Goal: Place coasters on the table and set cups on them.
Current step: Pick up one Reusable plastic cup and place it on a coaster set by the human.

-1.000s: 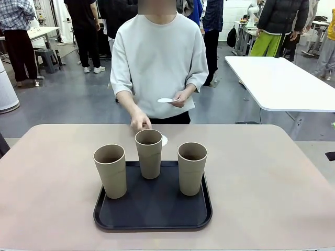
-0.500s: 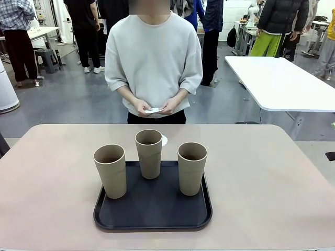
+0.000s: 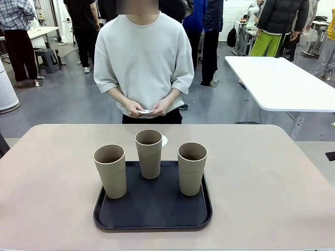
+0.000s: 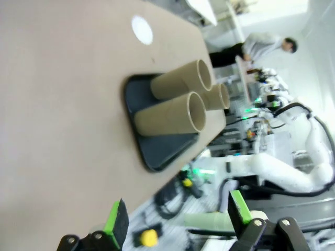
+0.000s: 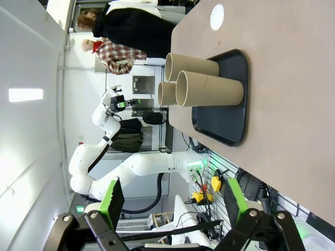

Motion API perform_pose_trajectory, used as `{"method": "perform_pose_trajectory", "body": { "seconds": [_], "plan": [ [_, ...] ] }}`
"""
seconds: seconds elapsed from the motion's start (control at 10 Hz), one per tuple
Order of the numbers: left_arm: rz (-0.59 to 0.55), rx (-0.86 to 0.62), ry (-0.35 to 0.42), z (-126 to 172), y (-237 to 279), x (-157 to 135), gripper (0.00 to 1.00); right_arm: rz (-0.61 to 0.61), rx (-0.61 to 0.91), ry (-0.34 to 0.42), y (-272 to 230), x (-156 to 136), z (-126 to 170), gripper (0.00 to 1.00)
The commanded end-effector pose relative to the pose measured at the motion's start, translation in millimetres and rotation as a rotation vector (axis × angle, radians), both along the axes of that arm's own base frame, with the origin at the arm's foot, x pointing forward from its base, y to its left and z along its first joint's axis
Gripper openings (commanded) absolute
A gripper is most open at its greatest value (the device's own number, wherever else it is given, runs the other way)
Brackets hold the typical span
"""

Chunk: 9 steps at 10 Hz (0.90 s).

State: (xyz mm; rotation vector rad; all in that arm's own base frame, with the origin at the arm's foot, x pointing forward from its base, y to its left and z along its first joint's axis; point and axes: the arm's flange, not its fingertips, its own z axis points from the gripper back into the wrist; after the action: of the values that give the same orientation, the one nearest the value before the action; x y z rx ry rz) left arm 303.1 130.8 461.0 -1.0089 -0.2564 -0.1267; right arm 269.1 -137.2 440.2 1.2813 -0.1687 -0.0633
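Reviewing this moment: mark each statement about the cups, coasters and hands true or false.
1. All three cups stand upright on the black tray. True.
2. Every cup sits on a coaster. False: the one coaster on the table lies bare beyond the tray.
3. The person's hands hold a thin white item. True.
4. The robot's left hand grips a cup. False: it is open, empty and apart from the cups.
5. The robot's right hand is open. True.
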Motion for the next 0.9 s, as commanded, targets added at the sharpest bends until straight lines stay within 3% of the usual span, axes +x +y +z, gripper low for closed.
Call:
{"method": "perform_pose_trajectory", "body": {
  "seconds": [0.0,0.3,0.4,0.6,0.8],
  "plan": [
    [-0.03,0.399,-0.361,42.4,-26.8,3.1,1.0,-0.005,0.007,-0.004,-0.5,0.1,0.8,1.0],
    [-0.244,0.747,-0.508,100.7,-89.3,21.0,1.0,-0.005,0.007,-0.004,-0.5,0.1,0.8,1.0],
    [-0.389,0.809,-0.557,107.9,-117.6,26.1,1.0,-0.005,0.007,-0.004,-0.5,0.1,0.8,1.0],
    [-0.526,0.962,-0.639,106.1,-163.8,32.2,1.0,-0.005,0.007,-0.004,-0.5,0.1,0.8,1.0],
    [-0.661,1.016,-0.644,93.1,-201.5,40.1,1.0,-0.005,0.007,-0.004,-0.5,0.1,0.8,1.0]
  ]
}}
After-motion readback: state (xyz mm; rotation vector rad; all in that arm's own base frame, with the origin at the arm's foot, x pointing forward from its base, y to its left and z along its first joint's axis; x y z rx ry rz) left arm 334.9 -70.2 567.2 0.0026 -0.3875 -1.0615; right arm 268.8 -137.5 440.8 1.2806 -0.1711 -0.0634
